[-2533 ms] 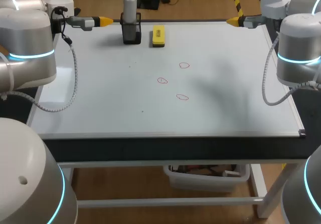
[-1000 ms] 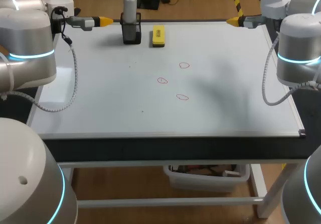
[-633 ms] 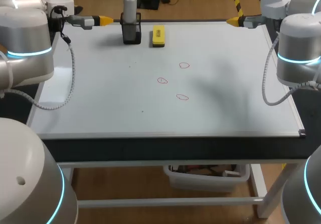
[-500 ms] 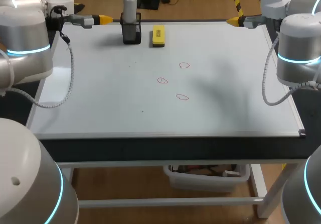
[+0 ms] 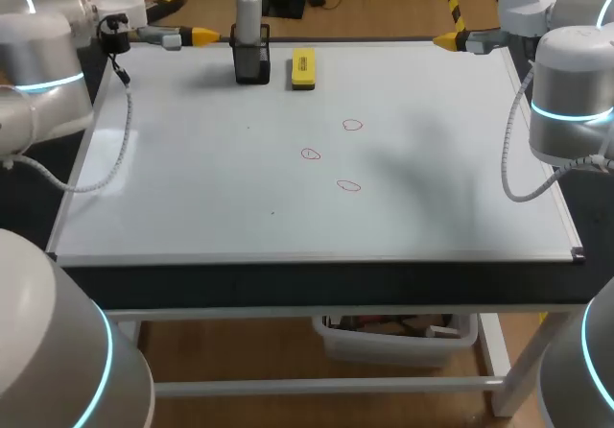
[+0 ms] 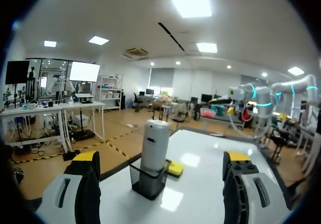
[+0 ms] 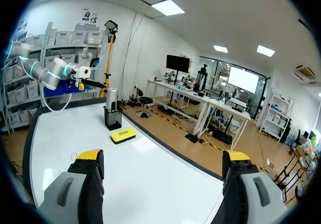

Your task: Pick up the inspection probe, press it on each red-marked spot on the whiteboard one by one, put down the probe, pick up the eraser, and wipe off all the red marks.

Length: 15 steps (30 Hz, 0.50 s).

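Observation:
The grey inspection probe (image 5: 248, 10) stands upright in a black mesh holder (image 5: 251, 61) at the far side of the whiteboard (image 5: 192, 198). Just right of the holder lies the yellow eraser (image 5: 303, 68). Three small red marks (image 5: 353, 125) (image 5: 310, 154) (image 5: 348, 186) sit near the board's middle. My left gripper (image 5: 198, 25) hovers open at the far left, a short way left of the probe. In the left wrist view the left gripper (image 6: 163, 158) faces the probe (image 6: 154, 143), with the eraser (image 6: 175, 168) behind it. My right gripper (image 5: 446, 39) (image 7: 163, 156) is open and empty at the far right corner.
From the right wrist view, the probe (image 7: 111, 97), its holder (image 7: 112, 118) and the eraser (image 7: 123, 134) stand across the board. A grey cable loops from each arm over the board's side edges. A bin (image 5: 398, 337) sits under the table.
My left arm has swung back and outward to the left, lowering its gripper slightly toward the far edge. The right arm, probe and eraser have not moved.

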Each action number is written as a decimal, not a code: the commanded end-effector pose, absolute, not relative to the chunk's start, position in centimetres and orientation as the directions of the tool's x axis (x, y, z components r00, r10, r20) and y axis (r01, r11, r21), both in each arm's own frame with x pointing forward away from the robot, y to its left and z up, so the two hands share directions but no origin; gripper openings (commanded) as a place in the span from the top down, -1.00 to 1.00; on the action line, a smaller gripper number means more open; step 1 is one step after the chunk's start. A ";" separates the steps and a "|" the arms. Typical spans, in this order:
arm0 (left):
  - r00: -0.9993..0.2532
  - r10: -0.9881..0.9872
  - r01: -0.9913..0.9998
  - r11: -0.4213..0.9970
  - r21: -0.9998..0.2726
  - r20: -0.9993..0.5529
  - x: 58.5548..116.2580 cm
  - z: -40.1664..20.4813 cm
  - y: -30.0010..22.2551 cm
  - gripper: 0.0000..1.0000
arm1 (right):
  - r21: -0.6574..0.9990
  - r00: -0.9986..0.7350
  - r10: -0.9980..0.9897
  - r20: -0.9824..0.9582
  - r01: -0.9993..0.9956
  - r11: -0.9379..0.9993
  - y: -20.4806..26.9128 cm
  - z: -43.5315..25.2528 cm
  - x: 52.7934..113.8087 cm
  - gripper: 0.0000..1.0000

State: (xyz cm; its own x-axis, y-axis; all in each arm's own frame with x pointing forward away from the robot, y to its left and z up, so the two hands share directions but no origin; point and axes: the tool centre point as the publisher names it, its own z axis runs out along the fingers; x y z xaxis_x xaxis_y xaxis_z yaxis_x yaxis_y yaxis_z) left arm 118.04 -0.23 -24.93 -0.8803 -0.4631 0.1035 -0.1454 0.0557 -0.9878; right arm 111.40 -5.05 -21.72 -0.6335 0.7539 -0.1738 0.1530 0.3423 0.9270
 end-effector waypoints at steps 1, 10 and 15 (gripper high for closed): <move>-0.951 -0.288 -0.132 0.061 -0.989 0.109 122.0 -26.2 -0.5 -1.00 | 0.927 -0.633 0.754 -0.174 0.154 0.343 -5.0 -21.7 111.4 -1.00; -0.978 -0.194 -0.096 0.096 -0.991 0.076 124.2 -26.7 -1.8 -1.00 | 0.927 -0.633 0.754 -0.174 0.154 0.343 -5.0 -21.7 111.4 -1.00; -0.990 -0.119 -0.093 0.087 -0.992 0.082 124.6 -27.1 -3.0 -1.00 | 0.927 -0.633 0.754 -0.174 0.154 0.343 -5.0 -21.7 111.4 -1.00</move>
State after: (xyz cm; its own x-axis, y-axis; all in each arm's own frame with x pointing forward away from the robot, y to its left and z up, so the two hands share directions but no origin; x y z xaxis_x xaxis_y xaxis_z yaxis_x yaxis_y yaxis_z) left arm 123.17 -2.64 -26.29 -0.9451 -0.3217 0.0564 -0.0913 0.0944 -0.9913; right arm 111.41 -5.05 -21.72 -0.6336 0.7539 -0.1739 0.1530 0.3424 0.9270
